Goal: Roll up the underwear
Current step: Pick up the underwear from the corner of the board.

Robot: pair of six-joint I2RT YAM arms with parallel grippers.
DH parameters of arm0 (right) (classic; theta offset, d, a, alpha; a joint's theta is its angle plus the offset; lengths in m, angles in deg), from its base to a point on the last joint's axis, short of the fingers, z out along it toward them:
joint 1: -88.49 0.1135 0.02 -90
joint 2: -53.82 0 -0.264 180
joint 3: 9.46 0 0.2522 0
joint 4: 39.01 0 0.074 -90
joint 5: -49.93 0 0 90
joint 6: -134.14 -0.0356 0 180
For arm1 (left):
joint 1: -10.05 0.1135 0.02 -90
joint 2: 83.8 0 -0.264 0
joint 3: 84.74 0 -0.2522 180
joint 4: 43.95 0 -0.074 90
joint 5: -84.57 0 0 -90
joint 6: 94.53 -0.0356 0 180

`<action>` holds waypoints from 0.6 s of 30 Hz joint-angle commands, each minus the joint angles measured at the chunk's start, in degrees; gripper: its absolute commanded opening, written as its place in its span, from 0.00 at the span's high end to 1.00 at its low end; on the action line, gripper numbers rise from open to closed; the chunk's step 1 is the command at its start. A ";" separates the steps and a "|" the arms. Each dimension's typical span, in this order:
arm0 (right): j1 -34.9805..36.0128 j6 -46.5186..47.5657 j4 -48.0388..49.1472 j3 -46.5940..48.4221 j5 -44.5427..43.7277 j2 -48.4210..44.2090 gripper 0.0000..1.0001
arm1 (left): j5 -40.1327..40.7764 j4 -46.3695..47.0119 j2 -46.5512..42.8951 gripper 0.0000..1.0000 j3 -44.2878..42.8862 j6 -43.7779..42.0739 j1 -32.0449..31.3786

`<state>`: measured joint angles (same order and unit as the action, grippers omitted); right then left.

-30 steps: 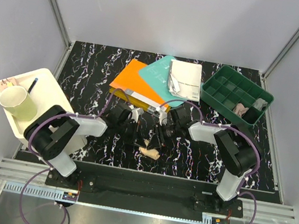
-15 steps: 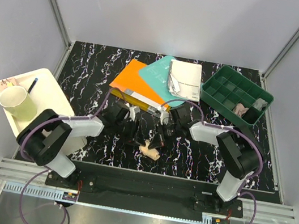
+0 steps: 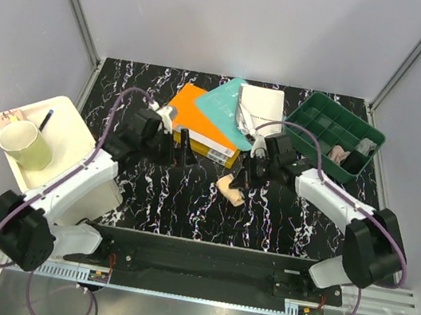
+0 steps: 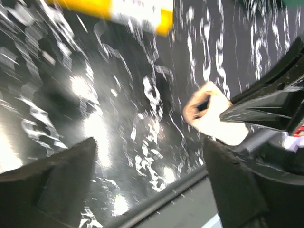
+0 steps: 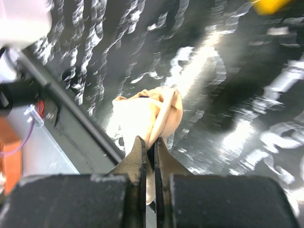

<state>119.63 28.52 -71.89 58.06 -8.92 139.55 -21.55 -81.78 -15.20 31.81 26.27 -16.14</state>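
The beige underwear (image 3: 230, 187) is a small tight roll hanging just over the black marble table (image 3: 147, 195). My right gripper (image 3: 241, 179) is shut on it. In the right wrist view the jaws of that gripper (image 5: 149, 142) pinch a fold of the roll (image 5: 147, 111). My left gripper (image 3: 180, 147) stands open to the left of the roll, holding nothing. The left wrist view looks between that gripper's (image 4: 149, 145) wide-apart fingers (image 4: 57, 183) at the roll (image 4: 213, 118) some way off. Grey underwear is not clearly seen.
An orange book (image 3: 196, 123), a teal book (image 3: 221, 104) and a white spiral notebook (image 3: 260, 111) lie at the table's back. A green divided bin (image 3: 325, 126) at the back right holds small fabric pieces (image 3: 340, 155). A white tray (image 3: 69, 134) with a paper cup (image 3: 25, 144) sits left.
My left gripper opened, let go of the roll and drew back up and to the left. My right gripper shut on the roll and carried it away from the table's near edge.
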 commanded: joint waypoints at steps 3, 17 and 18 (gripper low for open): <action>-5.29 3.05 -15.23 7.76 -13.04 -9.08 1.00 | 12.69 -8.35 -4.70 0.01 -11.81 -9.18 3.43; -25.41 3.92 -24.66 29.54 -33.51 -1.38 1.00 | 16.91 -7.04 -4.44 0.01 -10.69 -9.10 7.47; -26.38 4.10 -25.09 31.13 -34.23 0.03 1.00 | 17.08 -7.04 -4.35 0.01 -10.34 -9.19 7.39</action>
<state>96.22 30.91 -94.73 81.97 -36.72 134.13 -6.55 -89.54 -19.18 20.51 18.12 -9.17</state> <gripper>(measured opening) 0.032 0.985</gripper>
